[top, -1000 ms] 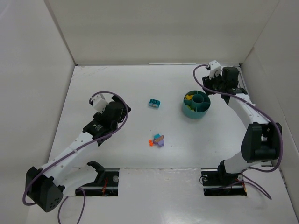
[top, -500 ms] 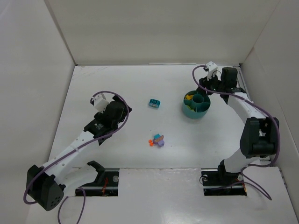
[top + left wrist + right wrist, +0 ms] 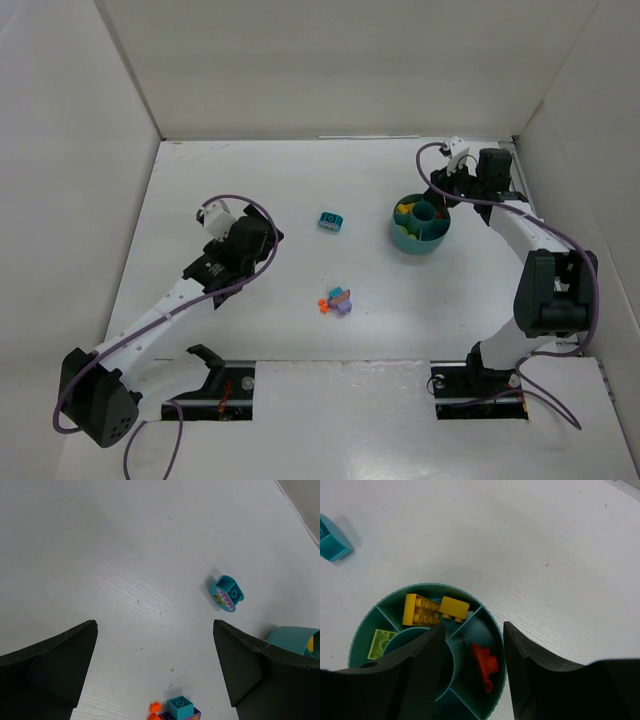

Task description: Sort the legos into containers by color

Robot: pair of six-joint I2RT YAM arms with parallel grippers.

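Right fingers hang parted and empty over the bowl; that drop looks finished to me. Left fingers gape wide, so next I'd lower them onto the teal brick.

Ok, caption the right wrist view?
Right hand open above teal bowl; yellow bricks, green brick and red brick sit in separate compartments.

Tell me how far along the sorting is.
Done: two yellow bricks, one yellow-green brick and one red brick lie by colour in separate bowl compartments. In hand: nothing; right gripper open over the bowl, left gripper open above the table. Left: the lone teal brick and the orange, teal and purple cluster.
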